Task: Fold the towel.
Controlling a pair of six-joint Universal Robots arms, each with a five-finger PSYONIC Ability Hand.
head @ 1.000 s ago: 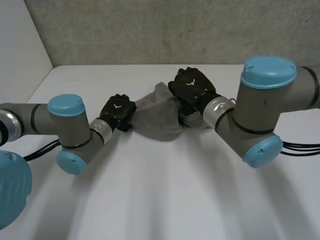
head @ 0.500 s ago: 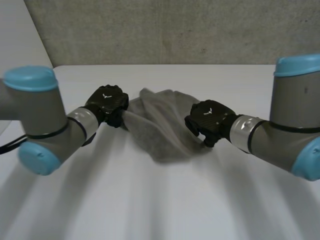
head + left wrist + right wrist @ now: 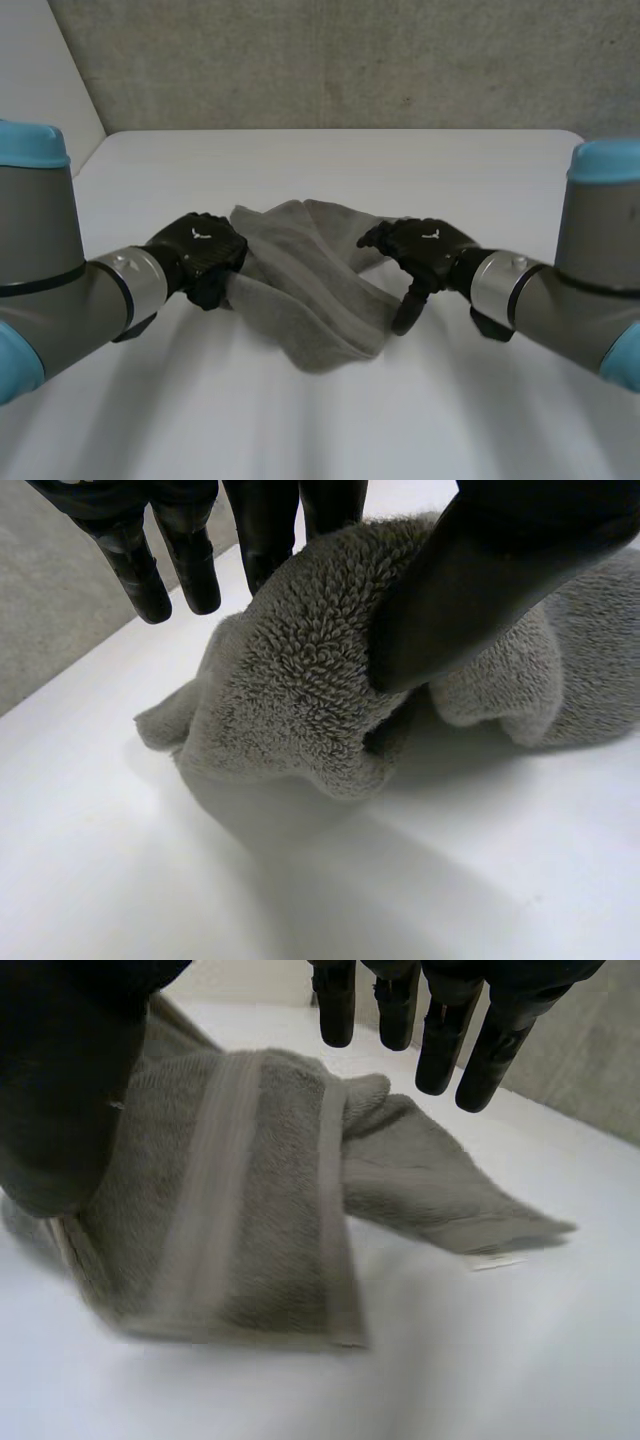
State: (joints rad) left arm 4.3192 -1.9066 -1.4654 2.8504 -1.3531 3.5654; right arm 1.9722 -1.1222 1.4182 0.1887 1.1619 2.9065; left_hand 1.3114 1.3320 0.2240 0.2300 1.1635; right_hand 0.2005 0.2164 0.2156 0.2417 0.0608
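Observation:
The grey towel (image 3: 310,290) lies bunched in the middle of the white table (image 3: 330,160), sagging toward the near side. My left hand (image 3: 200,255) is at the towel's left edge. In the left wrist view its thumb (image 3: 470,590) digs into a raised fold of the towel (image 3: 300,690) and pinches it. My right hand (image 3: 425,245) hovers at the towel's right edge with fingers spread. In the right wrist view its fingers (image 3: 440,1040) are straight and clear of the towel (image 3: 250,1210), whose banded end lies flat under the palm.
A grey concrete wall (image 3: 330,60) runs behind the table's far edge. Bare white tabletop stretches around the towel on the near side and at the back.
Both hands have drawn the towel toward the near side of the table. The right hand has opened and let go of the towel's edge. The left hand keeps its grip.

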